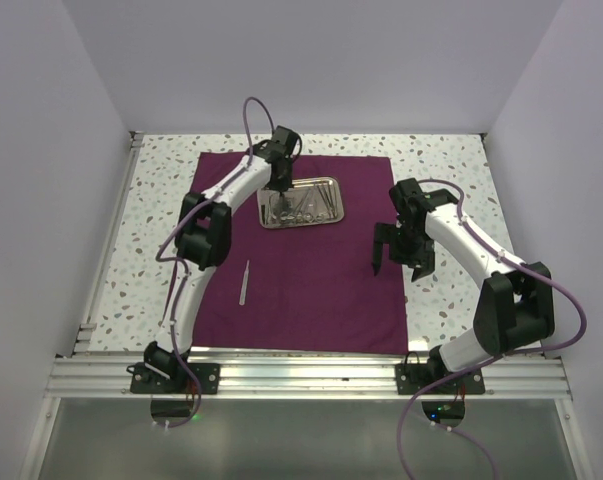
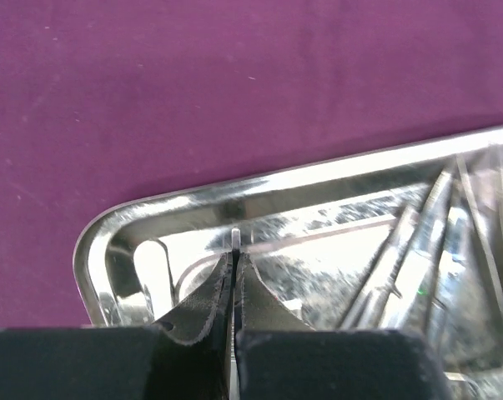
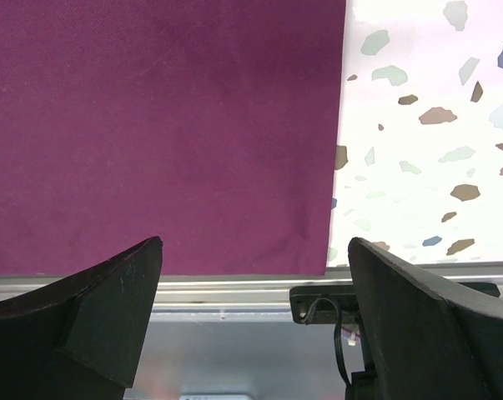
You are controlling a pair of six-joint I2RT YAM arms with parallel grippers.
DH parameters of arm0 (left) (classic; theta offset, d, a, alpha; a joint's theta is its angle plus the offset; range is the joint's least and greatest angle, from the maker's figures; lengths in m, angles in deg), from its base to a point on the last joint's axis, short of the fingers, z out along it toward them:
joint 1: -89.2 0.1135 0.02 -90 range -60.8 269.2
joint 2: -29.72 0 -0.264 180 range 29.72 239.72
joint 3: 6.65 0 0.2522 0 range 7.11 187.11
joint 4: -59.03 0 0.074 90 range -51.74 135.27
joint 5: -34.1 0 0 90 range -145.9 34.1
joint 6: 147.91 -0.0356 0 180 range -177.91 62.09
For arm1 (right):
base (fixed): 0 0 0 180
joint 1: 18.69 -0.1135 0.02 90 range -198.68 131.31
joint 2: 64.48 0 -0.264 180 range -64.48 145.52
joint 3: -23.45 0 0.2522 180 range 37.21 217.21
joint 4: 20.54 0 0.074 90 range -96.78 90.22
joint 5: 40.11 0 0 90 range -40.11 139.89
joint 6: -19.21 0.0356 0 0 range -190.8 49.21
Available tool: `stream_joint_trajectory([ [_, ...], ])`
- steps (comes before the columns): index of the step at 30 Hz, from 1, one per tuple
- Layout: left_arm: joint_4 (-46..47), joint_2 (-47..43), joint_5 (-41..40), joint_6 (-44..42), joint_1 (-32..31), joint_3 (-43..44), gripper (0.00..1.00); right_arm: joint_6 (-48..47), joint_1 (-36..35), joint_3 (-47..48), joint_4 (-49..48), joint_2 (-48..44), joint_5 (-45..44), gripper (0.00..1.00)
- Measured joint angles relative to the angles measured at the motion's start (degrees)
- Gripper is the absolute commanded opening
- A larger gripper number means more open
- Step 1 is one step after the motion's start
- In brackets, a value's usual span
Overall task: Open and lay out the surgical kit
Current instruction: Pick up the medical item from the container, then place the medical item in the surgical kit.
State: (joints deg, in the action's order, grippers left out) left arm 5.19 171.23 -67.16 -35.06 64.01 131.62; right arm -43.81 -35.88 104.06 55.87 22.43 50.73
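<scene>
The maroon cloth point(image 1: 311, 280) lies spread flat on the table. The shiny steel tray point(image 1: 338, 205) sits on its far middle, with several thin silver instruments point(image 1: 306, 208) in it. A scalpel lies on the cloth, left of centre. My left gripper point(image 1: 279, 195) is down in the tray's left end. In the left wrist view the left gripper point(image 2: 234, 254) is shut on a thin silver instrument point(image 2: 235, 238) inside the tray point(image 2: 93, 250). My right gripper point(image 1: 394, 262) is open and empty, above the cloth's right edge point(image 3: 151, 125).
The speckled tabletop point(image 3: 426, 125) shows on the right of the cloth. An aluminium rail point(image 3: 234, 292) runs along the near edge, with the right arm's base mount point(image 3: 318, 302) on it. White walls close in the left, right and back.
</scene>
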Motion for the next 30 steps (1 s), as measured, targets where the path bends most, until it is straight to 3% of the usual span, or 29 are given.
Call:
stream_joint_trajectory([
  [5,-4.02,-2.78,2.67,-0.15,-0.07,1.14,0.00,-0.04,0.00,0.20,-0.26,-0.20,0.09,0.97],
  [8,-4.63,-8.79,3.21,-0.17,-0.11,-3.74,0.00,-0.09,0.00,0.20,-0.59,-0.63,0.13,0.97],
  [18,0.22,-41.40,2.08,1.03,-3.34,-44.92,0.00,-0.70,0.00,0.20,-0.96,-1.57,0.17,0.97],
  [23,1.66,-45.99,1.77,3.30,-5.77,-59.52,0.00,-1.16,0.00,0.20,-0.92,-2.73,0.17,0.97],
  [24,1.92,-45.99,1.60,3.78,-5.90,-61.44,0.02,-1.22,0.00,0.17,-0.92,-2.97,0.15,0.98],
  [26,1.86,-46.05,1.09,4.72,-6.03,-64.24,0.17,-1.38,0.00,0.00,-0.90,-3.72,0.15,0.98],
  [27,1.77,-46.10,0.81,5.14,-6.03,-64.94,0.34,-1.42,0.00,-0.17,-0.92,-4.15,0.15,0.98],
  [30,1.81,-46.42,-0.09,6.19,-6.03,-65.02,0.54,-1.51,0.00,-1.01,-0.79,-5.31,0.13,0.98],
])
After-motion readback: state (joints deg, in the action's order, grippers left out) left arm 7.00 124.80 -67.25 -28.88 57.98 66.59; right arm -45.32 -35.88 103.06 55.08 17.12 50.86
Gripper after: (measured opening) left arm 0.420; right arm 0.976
